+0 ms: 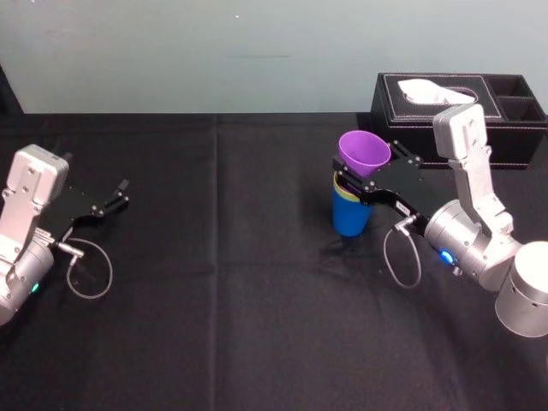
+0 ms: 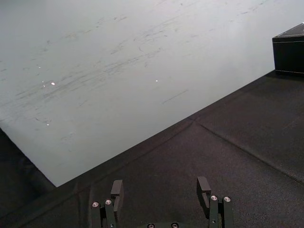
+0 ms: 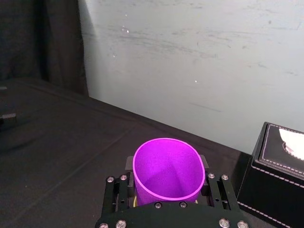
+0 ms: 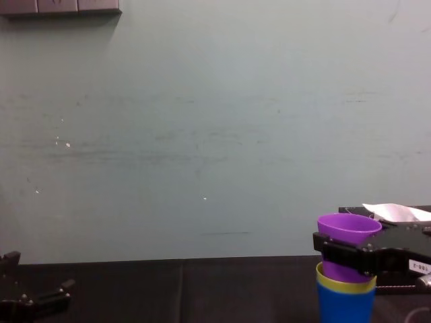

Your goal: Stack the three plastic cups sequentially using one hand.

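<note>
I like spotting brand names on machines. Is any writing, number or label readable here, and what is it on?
White label on the right gripper, which holds the purple cup: a few dark characters, too blurred to read.
Yellow-green cup, blue cup, black tissue box, left gripper: no text to be seen.

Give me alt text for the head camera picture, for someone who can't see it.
The right tool grips the purple cup at the mouth of the yellow-green cup, which is nested in the blue cup on a black table. The left tool is open at left; a tissue box stands behind.
</note>
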Robot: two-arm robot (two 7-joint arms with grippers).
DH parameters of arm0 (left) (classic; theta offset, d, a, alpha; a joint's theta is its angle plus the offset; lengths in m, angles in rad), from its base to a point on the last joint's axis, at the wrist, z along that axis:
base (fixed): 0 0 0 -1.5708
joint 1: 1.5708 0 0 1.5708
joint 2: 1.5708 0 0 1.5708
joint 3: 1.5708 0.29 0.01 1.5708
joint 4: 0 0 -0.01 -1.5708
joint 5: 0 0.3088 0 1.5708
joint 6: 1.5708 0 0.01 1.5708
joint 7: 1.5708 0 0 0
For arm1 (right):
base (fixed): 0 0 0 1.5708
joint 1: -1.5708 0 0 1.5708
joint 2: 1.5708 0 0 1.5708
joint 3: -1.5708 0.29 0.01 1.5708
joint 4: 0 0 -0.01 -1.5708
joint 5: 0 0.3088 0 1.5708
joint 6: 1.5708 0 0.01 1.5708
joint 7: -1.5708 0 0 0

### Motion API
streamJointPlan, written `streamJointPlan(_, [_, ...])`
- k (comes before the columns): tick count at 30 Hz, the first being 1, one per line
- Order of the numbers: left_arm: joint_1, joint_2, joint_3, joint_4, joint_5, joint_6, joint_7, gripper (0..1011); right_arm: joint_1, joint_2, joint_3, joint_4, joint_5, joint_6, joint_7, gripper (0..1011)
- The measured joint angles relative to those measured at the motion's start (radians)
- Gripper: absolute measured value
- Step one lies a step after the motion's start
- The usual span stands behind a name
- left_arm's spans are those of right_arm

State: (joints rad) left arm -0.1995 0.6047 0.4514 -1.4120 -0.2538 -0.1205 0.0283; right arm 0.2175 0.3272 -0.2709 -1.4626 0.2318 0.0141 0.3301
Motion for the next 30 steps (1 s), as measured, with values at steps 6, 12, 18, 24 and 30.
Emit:
streamJointPlan(6, [0.0,0.0,0.0,0.0,0.0,0.0,0.0,1011,-0.001,0.0,-0.003,0.015,-0.004,-0.003,0.002,738])
streamJointPlan(12, [0.0,0.0,0.0,0.0,0.0,0.0,0.0,1011,-0.003,0.0,-0.005,0.022,-0.011,-0.003,0.002,738])
streamJointPlan(18, [0.0,0.0,0.0,0.0,0.0,0.0,0.0,1011,-0.002,-0.001,-0.008,0.028,-0.017,-0.003,0.002,738])
streamJointPlan(24, [0.0,0.0,0.0,0.0,0.0,0.0,0.0,1011,-0.002,0.0,-0.008,0.028,-0.016,-0.003,0.003,738])
streamJointPlan(30, [0.0,0.0,0.0,0.0,0.0,0.0,0.0,1011,-0.003,0.0,-0.008,0.028,-0.015,-0.003,0.003,795])
